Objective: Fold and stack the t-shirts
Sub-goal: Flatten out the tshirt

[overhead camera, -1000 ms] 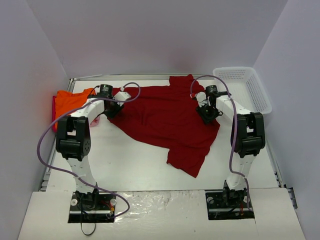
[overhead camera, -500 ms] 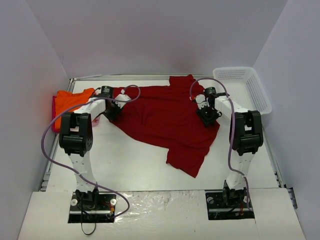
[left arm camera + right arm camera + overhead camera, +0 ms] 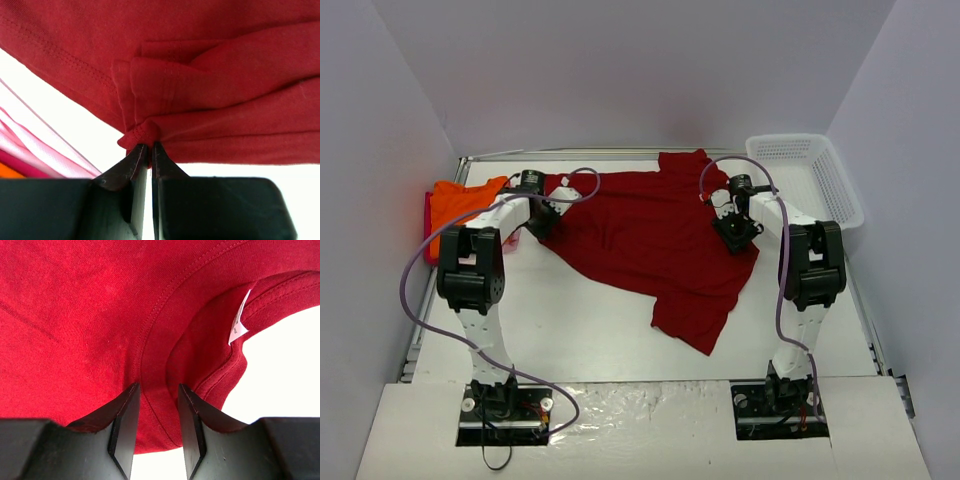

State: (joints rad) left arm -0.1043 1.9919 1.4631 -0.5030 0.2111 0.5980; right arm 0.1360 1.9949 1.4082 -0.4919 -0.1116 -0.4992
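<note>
The large dark red t-shirt point(image 3: 650, 240) lies spread and wrinkled across the middle of the table. My left gripper point(image 3: 542, 222) is at its left edge. In the left wrist view it point(image 3: 150, 146) is shut on a bunched bit of the red hem point(image 3: 142, 132). My right gripper point(image 3: 738, 232) is on the shirt's right side. In the right wrist view it point(image 3: 158, 390) is open, its jaws standing on either side of the collar band, near the white label point(image 3: 239, 320). The orange t-shirt point(image 3: 460, 200) lies at the far left on the pale pink one point(image 3: 30, 145).
A white mesh basket point(image 3: 820, 180) stands at the back right corner. Grey walls close in the table on three sides. Bare white table point(image 3: 580, 330) shows in front of the red shirt. Purple cables loop over both arms.
Both grippers have barely moved. The left arm's elbow has moved back only a little. The red shirt has barely moved.
</note>
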